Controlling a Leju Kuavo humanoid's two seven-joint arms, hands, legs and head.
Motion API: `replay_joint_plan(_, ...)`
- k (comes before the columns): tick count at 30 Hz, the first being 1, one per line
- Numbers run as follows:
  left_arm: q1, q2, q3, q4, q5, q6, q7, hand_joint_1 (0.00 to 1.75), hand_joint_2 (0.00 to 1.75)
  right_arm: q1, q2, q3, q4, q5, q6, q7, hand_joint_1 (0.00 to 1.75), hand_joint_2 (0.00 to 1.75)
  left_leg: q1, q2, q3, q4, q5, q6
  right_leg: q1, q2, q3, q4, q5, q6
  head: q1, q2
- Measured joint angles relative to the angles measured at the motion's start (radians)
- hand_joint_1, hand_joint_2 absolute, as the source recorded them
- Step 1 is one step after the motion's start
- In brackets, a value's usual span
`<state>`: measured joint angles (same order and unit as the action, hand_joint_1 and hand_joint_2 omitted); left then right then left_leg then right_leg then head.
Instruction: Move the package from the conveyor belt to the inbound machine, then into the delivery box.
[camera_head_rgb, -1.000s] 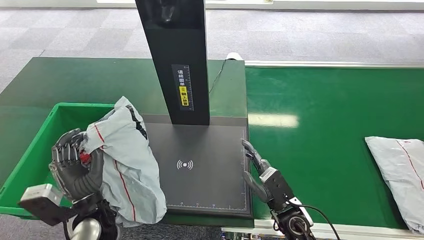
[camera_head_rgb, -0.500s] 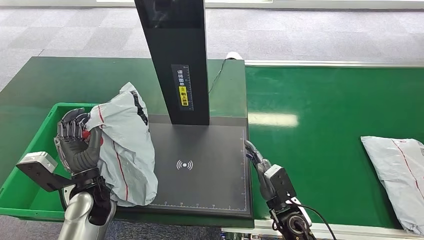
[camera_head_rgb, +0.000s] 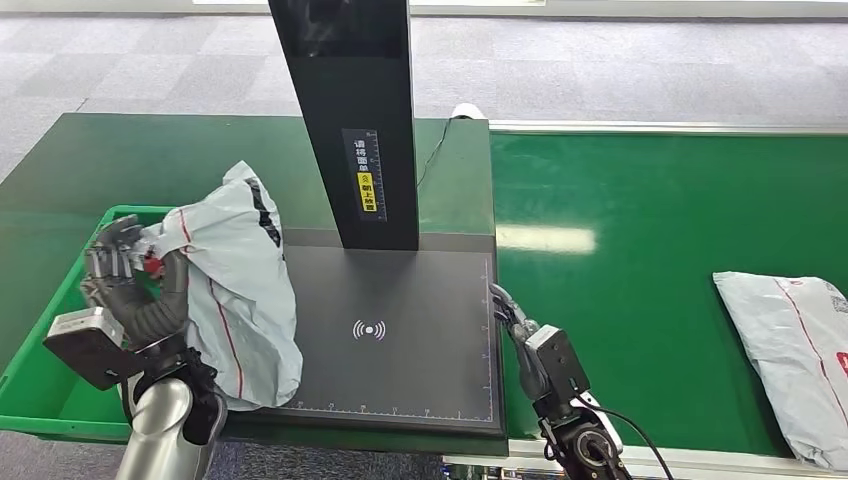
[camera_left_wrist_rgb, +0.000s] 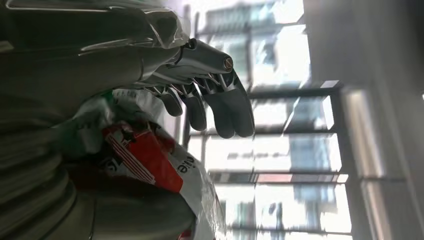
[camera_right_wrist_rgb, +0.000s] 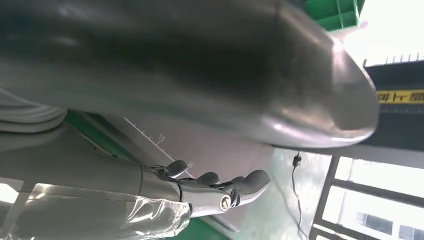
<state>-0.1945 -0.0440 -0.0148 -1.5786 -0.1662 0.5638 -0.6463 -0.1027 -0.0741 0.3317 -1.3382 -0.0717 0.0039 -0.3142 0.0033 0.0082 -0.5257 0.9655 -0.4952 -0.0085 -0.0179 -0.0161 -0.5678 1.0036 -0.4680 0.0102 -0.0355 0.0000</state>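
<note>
left hand (camera_head_rgb: 128, 285): wrapped around a bunched-up corner of the package (camera_head_rgb: 235, 290), right by the red print, you can see the crumpled plastic in the wrist view too.
package: grey poly mailer, held up over the left edge of the scanner pad (camera_head_rgb: 400, 330), bottom end drooping onto the pad. Looks light and floppy with a slick skin, so I'd guess a bunched fistful near one end is the safest hold, a flat pinch could slide off.
right hand (camera_head_rgb: 512, 325): fingers loose and apart, nothing in it, sitting at the pad's right edge.
green bin (camera_head_rgb: 45, 345): just left of the pad, under the left hand, I can't spot anything inside it.
conveyor belt (camera_head_rgb: 650, 250): a second mailer (camera_head_rgb: 790, 345) lies far right.
</note>
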Motion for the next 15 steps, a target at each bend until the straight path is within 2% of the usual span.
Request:
replay_joint_plan(2,-0.022,-0.001,0.025,0.000,-0.100,0.085,-0.027,1.75,1.75,-0.003,0.000,0.010,0.003,-0.005,-0.003,0.003,0.00,0.00,0.000,0.000,0.000,0.000,0.000,0.000,0.000,0.000,0.000,0.000,0.000,0.000,0.000,0.000)
replay_joint_plan(3,-0.033,-0.003,0.041,0.000,-0.130,0.095,-0.029,1.75,1.75,-0.005,0.000,0.016,0.005,-0.010,0.008,0.005,0.00,0.00,0.000,0.000,0.000,0.000,0.000,0.000,0.000,0.000,0.000,0.000,0.000,0.000,0.000,0.000)
replay_joint_plan(7,-0.088,-0.016,0.115,0.026,-0.287,0.097,-0.017,1.75,1.75,-0.018,-0.010,0.039,0.019,-0.025,0.072,0.013,0.00,0.00,0.000,0.000,0.000,0.000,0.001,0.000,0.001,0.000,0.000,0.000,0.000,0.000,0.000,0.000)
replay_joint_plan(15,-0.201,-0.039,0.297,0.141,-0.605,0.097,0.062,1.75,1.75,-0.043,-0.025,0.054,0.048,-0.010,0.114,0.029,0.00,0.00,0.001,0.001,0.000,0.000,0.001,0.000,0.001,0.001,0.000,0.000,0.000,0.000,0.000,0.000)
